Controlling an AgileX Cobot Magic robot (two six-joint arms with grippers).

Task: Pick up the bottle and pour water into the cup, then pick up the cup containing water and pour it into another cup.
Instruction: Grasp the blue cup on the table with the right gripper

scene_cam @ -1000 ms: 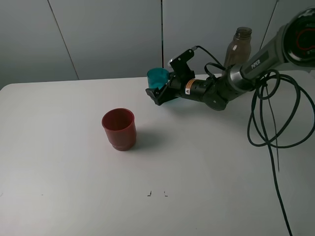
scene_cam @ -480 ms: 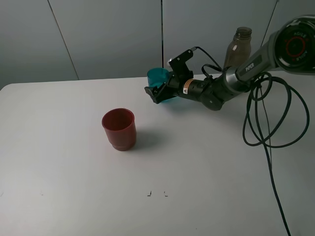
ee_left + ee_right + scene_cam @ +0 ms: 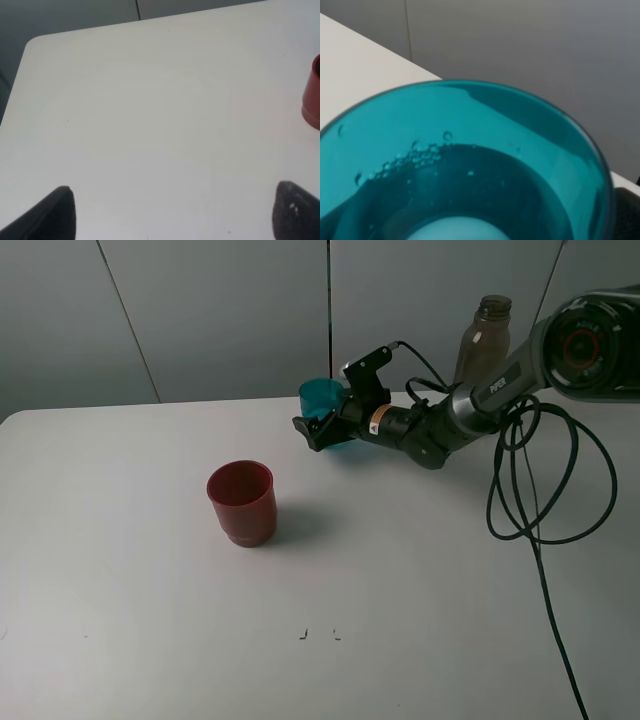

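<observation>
The teal cup stands at the back of the white table, with water in it. My right gripper reaches in from the right, its jaws on either side of the cup's lower part and apparently open. In the right wrist view the cup fills the frame, with one finger at its side. The red cup stands alone, left of centre. The grey-brown bottle stands upright behind the right arm. My left gripper is open and empty over bare table, with the red cup at the edge of its view.
Black cables loop down over the table's right side. Two small dark marks lie near the front centre. A grey panelled wall stands behind the table.
My right gripper has moved slightly left and further around the teal cup. The cup, the red cup and the bottle have not moved.
</observation>
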